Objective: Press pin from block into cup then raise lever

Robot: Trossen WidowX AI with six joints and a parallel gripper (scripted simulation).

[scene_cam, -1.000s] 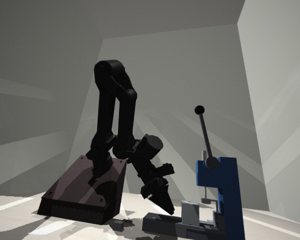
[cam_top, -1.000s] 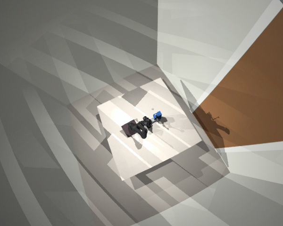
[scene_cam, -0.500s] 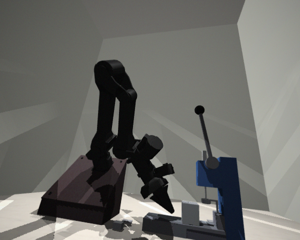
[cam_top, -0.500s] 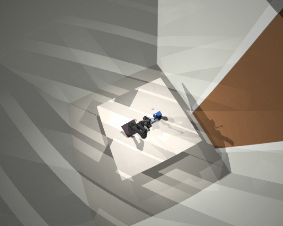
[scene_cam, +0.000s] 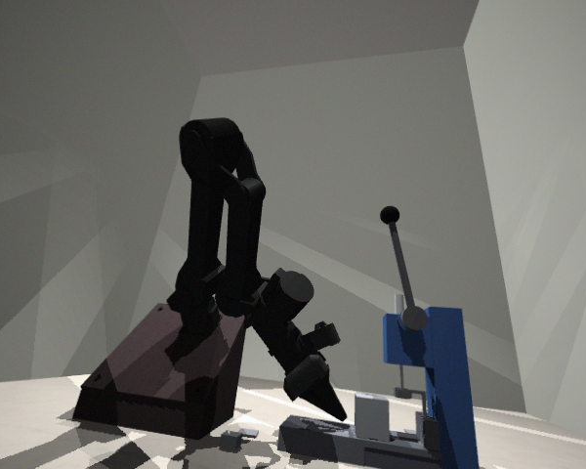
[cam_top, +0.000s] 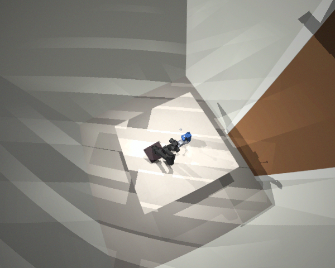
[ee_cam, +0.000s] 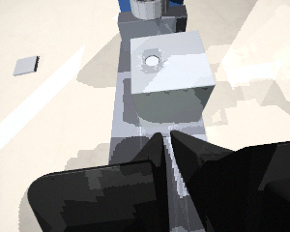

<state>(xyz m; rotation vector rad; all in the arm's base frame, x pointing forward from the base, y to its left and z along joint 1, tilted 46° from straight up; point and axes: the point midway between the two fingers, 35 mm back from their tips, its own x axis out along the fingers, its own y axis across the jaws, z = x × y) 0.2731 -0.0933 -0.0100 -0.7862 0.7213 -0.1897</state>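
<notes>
Apparently, in the exterior view, the pale block (scene_cam: 371, 416) (ee_cam: 173, 63) has been set on the press bed (scene_cam: 323, 440) (ee_cam: 126, 113), short of the punch (scene_cam: 402, 392); the lever (scene_cam: 401, 265) is raised, with pressing left to be done. In the wrist view, the fingers (scene_cam: 344, 418) are clenched on nothing, beside the block; its pin (ee_cam: 152, 60) is seen unpressed. In the top view, block placement cannot be told beside the blue press (cam_top: 186, 136) (scene_cam: 447, 378).

Pale grey cuboid block (scene_cam: 371, 417) (ee_cam: 174, 60) on the long grey bed (scene_cam: 328, 443) (ee_cam: 117, 116).
In wrist view, from the block: upright blue press (cam_top: 186, 136) (scene_cam: 449, 383) (ee_cam: 125, 6), 12 o'clock; flat grey tile (cam_top: 180, 129) (ee_cam: 25, 66) on the cream counter (cam_top: 162, 187) (scene_cam: 525, 434) (ee_cam: 19, 106), 9.
</notes>
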